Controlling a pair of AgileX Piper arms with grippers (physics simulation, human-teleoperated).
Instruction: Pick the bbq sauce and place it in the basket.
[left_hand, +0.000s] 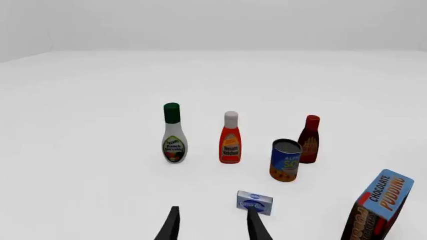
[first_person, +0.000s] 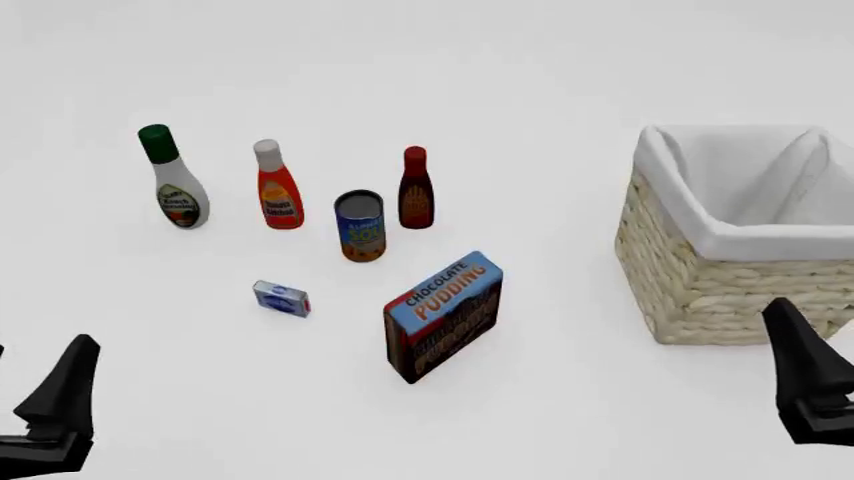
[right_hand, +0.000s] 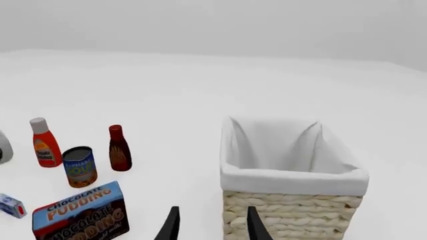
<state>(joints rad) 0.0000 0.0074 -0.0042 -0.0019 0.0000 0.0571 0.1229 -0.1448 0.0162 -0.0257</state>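
Bbq sauce (first_person: 415, 188) upright beside soup can (first_person: 359, 226), apart from basket (first_person: 694, 280)

Both grippers (first_person: 54, 415) (first_person: 809, 385) have matte black, tapered jaws

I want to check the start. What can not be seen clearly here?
- Basket floor: front view, hidden by its own walls, right side cut by the edge.
- Sauce bottle label: too small to read.
- Ranch bottle: right wrist view, cut by the edge.
- Pudding box: left wrist view, cut by the edge.

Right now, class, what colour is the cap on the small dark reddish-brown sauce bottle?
Red: the dark reddish-brown sauce bottle has a red cap, clearest in the left wrist view.
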